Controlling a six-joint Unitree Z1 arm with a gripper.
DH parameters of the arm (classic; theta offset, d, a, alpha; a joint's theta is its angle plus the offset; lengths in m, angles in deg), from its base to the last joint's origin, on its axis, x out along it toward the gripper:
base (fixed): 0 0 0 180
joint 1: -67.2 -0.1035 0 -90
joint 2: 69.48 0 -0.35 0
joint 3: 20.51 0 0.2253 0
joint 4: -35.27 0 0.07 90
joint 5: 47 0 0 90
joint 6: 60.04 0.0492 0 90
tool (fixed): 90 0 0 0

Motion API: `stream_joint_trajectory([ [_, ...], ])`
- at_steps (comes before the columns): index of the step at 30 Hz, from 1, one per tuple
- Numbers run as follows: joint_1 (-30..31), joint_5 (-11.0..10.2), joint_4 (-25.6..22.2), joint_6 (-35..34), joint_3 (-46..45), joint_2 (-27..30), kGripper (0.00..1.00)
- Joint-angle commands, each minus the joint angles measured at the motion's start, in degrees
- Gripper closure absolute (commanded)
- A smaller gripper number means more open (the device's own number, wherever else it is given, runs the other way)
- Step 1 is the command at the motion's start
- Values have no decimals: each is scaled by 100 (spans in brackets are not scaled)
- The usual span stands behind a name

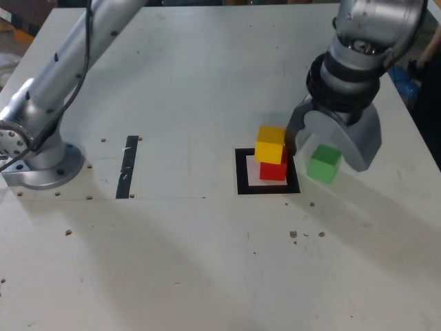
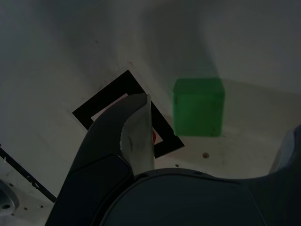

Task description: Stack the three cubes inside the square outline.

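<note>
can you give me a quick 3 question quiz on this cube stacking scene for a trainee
1. Multiple choice: which cube sits directly on the red cube? A) green cube B) yellow cube C) none
2. True or false: the green cube already rests inside the square outline.
3. Short answer: is the end effector open or shut, and does it hold anything?

Key
1. B, the yellow cube sits on the red one, shifted slightly toward the exterior view's left.
2. False, it stands on the table just outside the outline, on the exterior view's right.
3. Open, holding nothing; its jaws are above the green cube.
</note>
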Motion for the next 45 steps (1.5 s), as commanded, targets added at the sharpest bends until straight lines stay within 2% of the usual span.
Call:
stream_joint_trajectory([
  [1, -7, 24, -3, 20, 15, -45, 1],
  [7, -14, 83, 29, 29, 46, -157, 3],
  [12, -18, 117, 88, 34, 111, -262, 9],
  [16, -18, 115, 165, 10, 124, -288, 22],
  [21, -18, 126, 279, -39, 130, -297, 43],
  [27, -18, 253, 369, -53, 124, -311, 63],
  [38, -36, 338, 371, -60, 210, -414, 80],
  [45, -36, 322, 322, -88, 270, -404, 83],
])
